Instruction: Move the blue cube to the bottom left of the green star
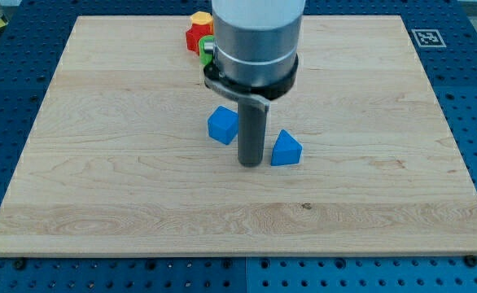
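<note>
The robot's arm ends in a broad, pale grey metal cylinder (256, 32) with a darker band near its base. Below it sits a black collar (251, 81). A straight dark grey rod (251, 130) runs down to the tip (250, 163).

My tip (250, 163) btwn cube (222, 125) & triangular block (286, 150)
</note>
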`<state>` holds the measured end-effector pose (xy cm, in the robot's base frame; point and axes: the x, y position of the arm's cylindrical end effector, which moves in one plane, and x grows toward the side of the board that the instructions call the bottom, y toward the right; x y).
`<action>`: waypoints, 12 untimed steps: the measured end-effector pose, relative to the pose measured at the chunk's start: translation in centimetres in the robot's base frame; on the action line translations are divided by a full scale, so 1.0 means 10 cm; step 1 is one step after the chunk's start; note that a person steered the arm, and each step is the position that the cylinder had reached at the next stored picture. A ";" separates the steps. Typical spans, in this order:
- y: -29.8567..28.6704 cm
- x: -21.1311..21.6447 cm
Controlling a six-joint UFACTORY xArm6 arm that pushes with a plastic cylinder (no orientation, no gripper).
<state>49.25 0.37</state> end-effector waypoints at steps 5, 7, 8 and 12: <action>-0.38 -0.24; -0.44 -0.23; -0.58 -0.23; -0.69 -0.65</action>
<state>42.74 -6.55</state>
